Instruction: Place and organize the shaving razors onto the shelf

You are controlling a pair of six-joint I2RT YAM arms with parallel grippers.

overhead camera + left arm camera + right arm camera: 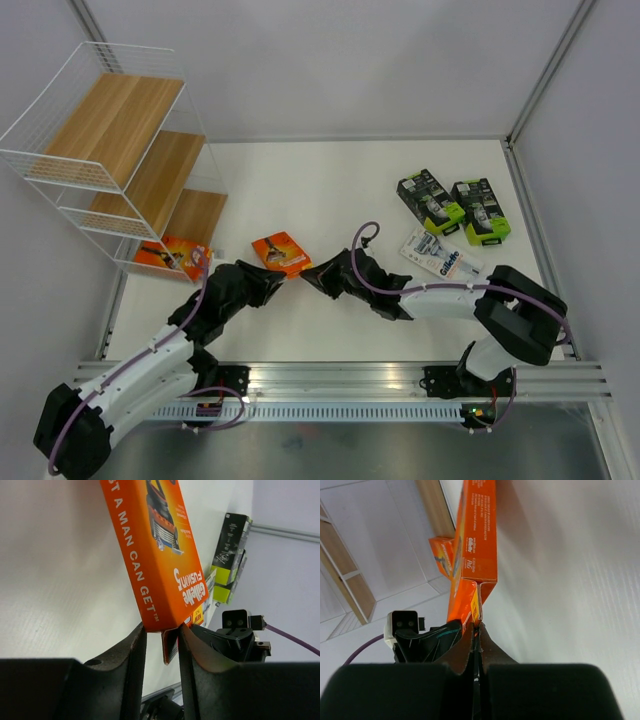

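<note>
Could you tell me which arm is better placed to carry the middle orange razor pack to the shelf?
Left. The shelf stands on the left, and the left gripper straddles one end of the orange pack. The right gripper, pinching its flap, likely must reach across.

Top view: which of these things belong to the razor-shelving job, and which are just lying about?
Job's own:
wire shelf
orange Gillette Fusion5 box, pinched by the right gripper
second orange box, by the lowest board
two black-and-green packs
white-blue Gillette pack

Not the job's:
metal mounting rail
purple cable
</note>
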